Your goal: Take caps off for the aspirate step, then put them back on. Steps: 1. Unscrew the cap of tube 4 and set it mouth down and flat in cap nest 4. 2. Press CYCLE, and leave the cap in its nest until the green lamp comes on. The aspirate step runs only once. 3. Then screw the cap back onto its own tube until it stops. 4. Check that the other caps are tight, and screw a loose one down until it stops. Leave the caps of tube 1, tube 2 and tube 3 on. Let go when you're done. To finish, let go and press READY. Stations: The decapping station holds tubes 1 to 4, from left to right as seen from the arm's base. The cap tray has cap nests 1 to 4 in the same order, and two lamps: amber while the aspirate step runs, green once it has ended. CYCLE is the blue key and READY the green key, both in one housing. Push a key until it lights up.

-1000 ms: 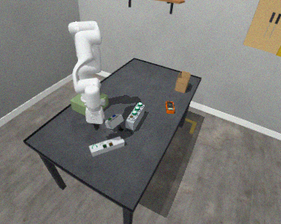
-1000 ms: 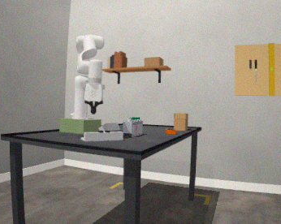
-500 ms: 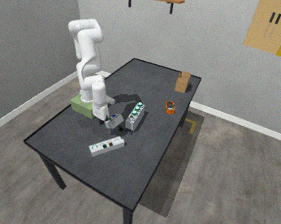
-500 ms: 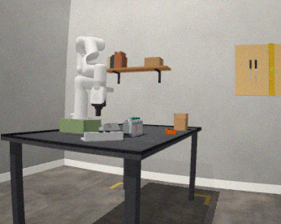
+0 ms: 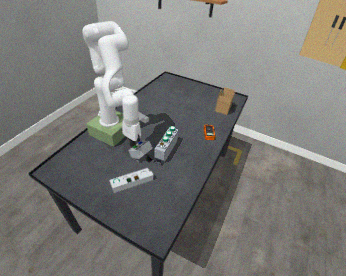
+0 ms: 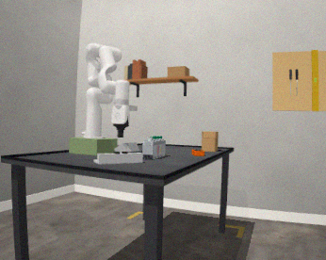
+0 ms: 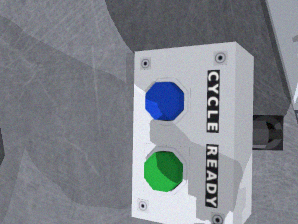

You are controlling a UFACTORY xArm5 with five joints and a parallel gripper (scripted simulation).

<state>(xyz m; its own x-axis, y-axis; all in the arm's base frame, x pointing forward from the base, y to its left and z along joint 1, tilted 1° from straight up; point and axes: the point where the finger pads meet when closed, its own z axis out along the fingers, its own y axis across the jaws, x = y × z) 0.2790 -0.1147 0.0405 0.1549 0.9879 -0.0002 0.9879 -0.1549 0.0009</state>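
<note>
The white key housing [image 7: 192, 132] fills the wrist view, with the blue CYCLE key [image 7: 165, 101] above the green READY key [image 7: 164, 171]; I cannot tell if either is lit. My gripper [image 5: 134, 140] [image 6: 120, 135] hangs straight above this housing [image 5: 140, 149], shut and empty, a little above it; its fingers are out of the wrist view. The decapping station [image 5: 166, 142] stands just to the right, with green caps on its tubes. The cap tray [image 5: 132, 180] lies nearer the front, with a green-rimmed cap [image 5: 117, 180] in its left end nest. The lamps look dark.
The arm's green base block [image 5: 106, 130] stands behind the key housing. An orange object [image 5: 209, 132] and a cardboard box [image 5: 225, 101] lie at the far right of the table. A cable stub [image 7: 267, 132] sticks out of the housing's side.
</note>
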